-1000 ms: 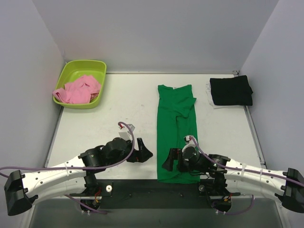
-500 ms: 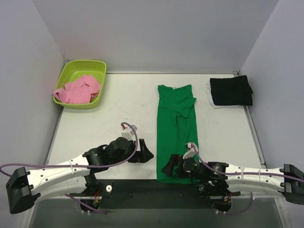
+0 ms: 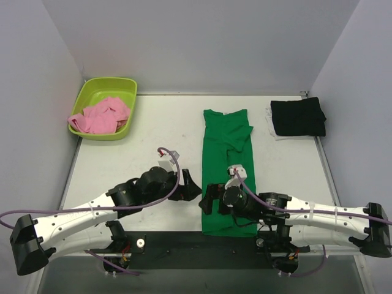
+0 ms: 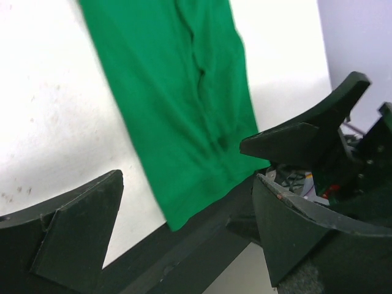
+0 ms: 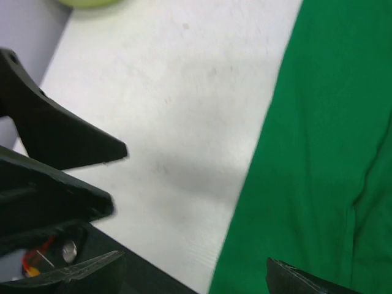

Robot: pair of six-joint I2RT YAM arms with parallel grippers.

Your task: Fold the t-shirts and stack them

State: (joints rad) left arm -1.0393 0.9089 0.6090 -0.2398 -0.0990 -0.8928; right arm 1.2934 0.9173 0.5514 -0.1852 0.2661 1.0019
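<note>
Green t-shirt (image 3: 228, 153): long strip flat on the table (image 3: 135, 159), long axis running near-to-far, hem at the near edge. Right gripper (image 3: 208, 199) over its near-left edge, left gripper (image 3: 188, 188) just beside. Both wide open, empty.

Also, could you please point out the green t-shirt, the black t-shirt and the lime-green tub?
green t-shirt (image 3: 225, 162), top external view, middle of its body.
black t-shirt (image 3: 298, 116), top external view, centre of folded cloth.
lime-green tub (image 3: 105, 88), top external view, bare far wall.
</note>
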